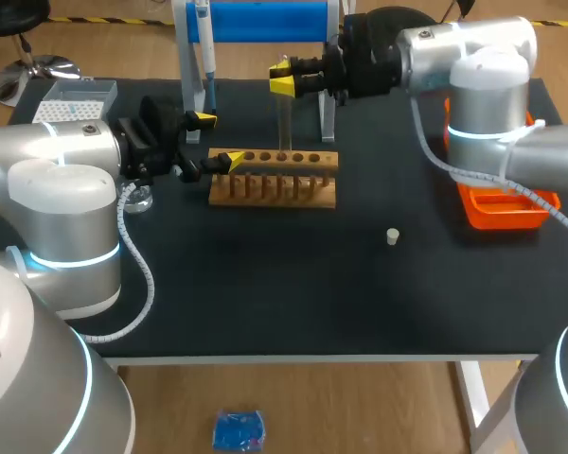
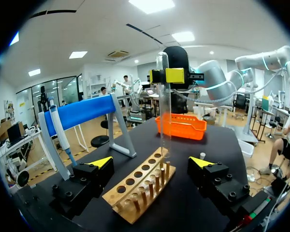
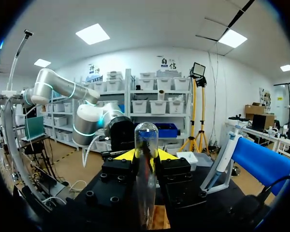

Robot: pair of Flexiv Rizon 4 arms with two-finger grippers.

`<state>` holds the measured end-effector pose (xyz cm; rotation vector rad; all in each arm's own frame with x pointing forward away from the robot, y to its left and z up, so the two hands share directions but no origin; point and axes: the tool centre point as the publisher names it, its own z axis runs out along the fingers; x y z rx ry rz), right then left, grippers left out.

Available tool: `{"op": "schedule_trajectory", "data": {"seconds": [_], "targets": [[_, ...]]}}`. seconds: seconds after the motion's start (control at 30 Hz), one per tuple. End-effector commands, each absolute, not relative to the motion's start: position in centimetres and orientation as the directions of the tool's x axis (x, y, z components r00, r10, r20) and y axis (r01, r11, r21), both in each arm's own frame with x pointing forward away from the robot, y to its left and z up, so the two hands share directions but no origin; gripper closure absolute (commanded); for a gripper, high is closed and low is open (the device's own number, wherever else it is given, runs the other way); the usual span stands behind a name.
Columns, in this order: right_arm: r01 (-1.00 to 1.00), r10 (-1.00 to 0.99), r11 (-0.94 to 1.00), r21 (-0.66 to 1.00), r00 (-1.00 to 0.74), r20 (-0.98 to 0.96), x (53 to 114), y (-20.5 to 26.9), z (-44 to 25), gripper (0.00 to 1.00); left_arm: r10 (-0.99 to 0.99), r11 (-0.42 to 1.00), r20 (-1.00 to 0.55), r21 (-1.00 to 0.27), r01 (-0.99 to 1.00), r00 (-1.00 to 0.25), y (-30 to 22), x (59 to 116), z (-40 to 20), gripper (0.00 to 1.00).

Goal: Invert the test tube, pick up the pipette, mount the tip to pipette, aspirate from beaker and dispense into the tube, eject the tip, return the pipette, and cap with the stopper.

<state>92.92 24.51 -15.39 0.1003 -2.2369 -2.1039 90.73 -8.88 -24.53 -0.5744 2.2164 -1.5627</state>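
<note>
Well, our right gripper (image 1: 284, 85) is clamped on the tube (image 1: 284, 123) near its rounded end, one yellow tip on each side. The tube hangs from it with its long axis vertical, closed end up and mouth down (so, as we judge it, the turning-over is not yet done). Its lower end is down at the rack (image 1: 308, 194), near the middle; we cannot tell whether it is clear of the rack. Our left gripper (image 1: 219, 140) stands open astride the rack's left end, apart from the tube. Only the right arm has the tube, so the flip falls to it: lift straight up along the axis, we think, then rotate. The stopper (image 1: 393, 236) lies well apart on the table (image 1: 265, 284), right of the rack. The pipette (image 1: 203, 43) hangs on its stand (image 1: 265, 21) behind.
</note>
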Motion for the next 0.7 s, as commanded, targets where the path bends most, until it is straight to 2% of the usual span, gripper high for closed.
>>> {"op": "schedule_trajectory", "data": {"seconds": [0.03, 0.33, 0.47, 0.6, 0.7], "targets": [[-0.001, -0.090, 0.062, 0.998, -0.996, 0.005, 92.7, 24.5, -15.3, 1.00, -0.526, 0.303, -0.064, -0.946, -0.116, -0.848, -9.0, 90.7, -24.6, 0.00], [-0.001, -0.090, 0.062, 0.998, -0.996, 0.005, 92.7, 24.5, -15.3, 1.00, -0.526, 0.303, -0.064, -0.946, -0.116, -0.848, -9.0, 90.7, -24.6, 0.00], [0.291, -0.091, 0.068, 0.954, -0.951, 0.296, 94.8, 25.4, -14.3, 1.00, -0.526, 0.303, -0.064, -0.946, -0.116, -0.848, -9.0, 90.7, -24.6, 0.00], [0.586, -0.085, 0.095, 0.805, -0.801, 0.593, 96.7, 25.9, -13.8, 1.00, -0.526, 0.303, -0.064, -0.946, -0.116, -0.848, -9.0, 90.7, -24.6, 0.00], [0.711, -0.102, 0.109, 0.694, -0.687, 0.720, 97.5, 26.1, -13.8, 1.00, -0.526, 0.303, -0.064, -0.946, -0.116, -0.848, -9.0, 90.7, -24.6, 0.00]]}}
